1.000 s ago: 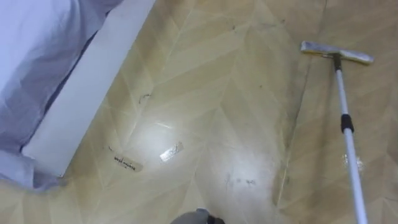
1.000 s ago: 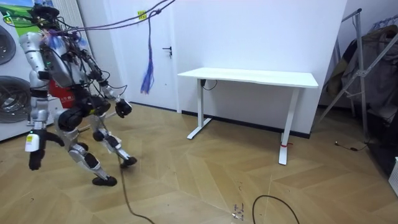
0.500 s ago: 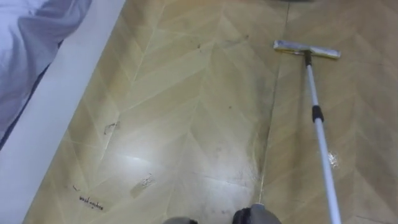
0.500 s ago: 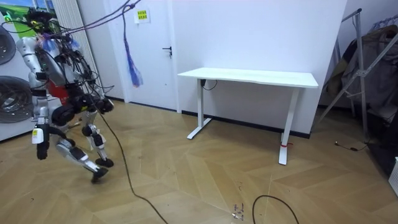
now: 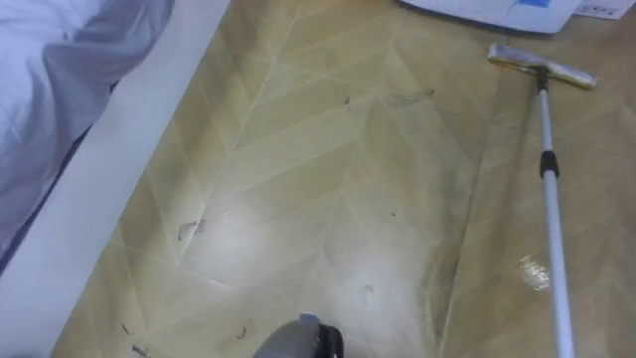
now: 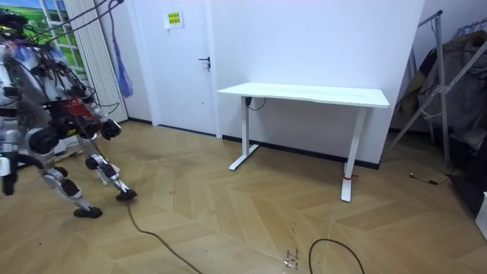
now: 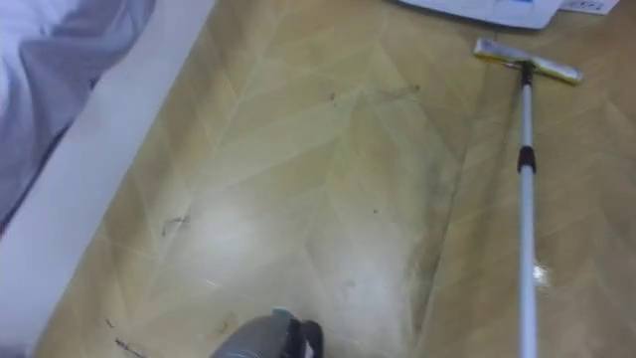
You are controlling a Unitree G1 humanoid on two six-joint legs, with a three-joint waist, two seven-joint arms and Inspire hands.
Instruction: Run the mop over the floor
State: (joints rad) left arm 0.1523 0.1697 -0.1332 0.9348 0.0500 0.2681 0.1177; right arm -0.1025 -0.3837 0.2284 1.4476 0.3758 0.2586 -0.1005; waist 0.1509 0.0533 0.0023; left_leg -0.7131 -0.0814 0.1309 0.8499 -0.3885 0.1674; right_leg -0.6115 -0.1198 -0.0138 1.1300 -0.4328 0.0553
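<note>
Pale herringbone wood floor (image 5: 328, 149) with a glare patch (image 5: 238, 234); white bed frame (image 5: 109, 189) and lilac sheet (image 5: 50, 60) at left. White wall (image 6: 319, 38), white door (image 6: 183, 68) and white desk (image 6: 304, 94) stand beyond.

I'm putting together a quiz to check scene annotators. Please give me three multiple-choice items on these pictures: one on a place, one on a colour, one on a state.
1. Where in the eye views is the flat pale mop head?
A lower left
B upper right
C centre

2. What colour is the collar on the long white mop pole?
A red
B green
C black

3. How is the mop head placed?
A flat on the wooden herringbone floor
B propped upright against a wall
C lifted clear of the floor

Answers:
1 B: it sits near the top right corner.
2 C: a dark black band breaks the white pole.
3 A: it lies level on the boards, with the pole running back from it.
</note>
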